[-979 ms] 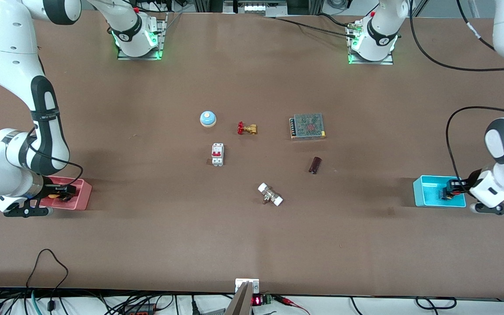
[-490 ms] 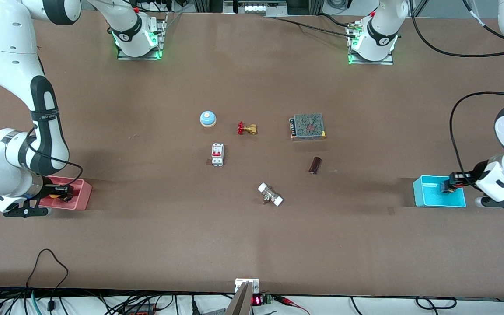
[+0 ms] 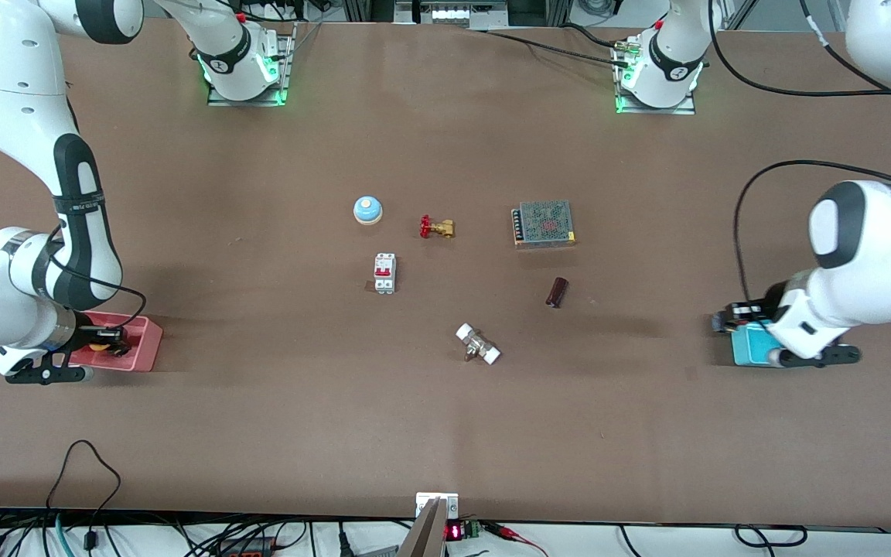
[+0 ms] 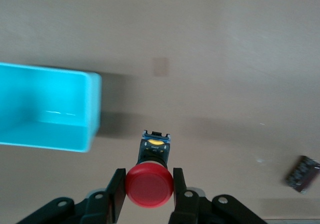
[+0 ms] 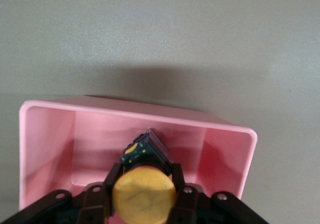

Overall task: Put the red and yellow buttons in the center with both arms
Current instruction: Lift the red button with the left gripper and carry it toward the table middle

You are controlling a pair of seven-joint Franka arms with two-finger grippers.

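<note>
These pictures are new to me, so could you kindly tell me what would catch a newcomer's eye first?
The left pincer grips the red button, clear of the cyan bin at the left arm's end of the table. The right pincer grips the yellow button over the pink bin at the right arm's end. Small hardware parts lie scattered mid-table between them.

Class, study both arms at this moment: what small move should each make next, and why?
Probably the right gripper, shut on the yellow button and low in the pink bin, should lift clear. The left gripper, shut on the red button and already outside the cyan bin, should carry on toward the centre.
</note>
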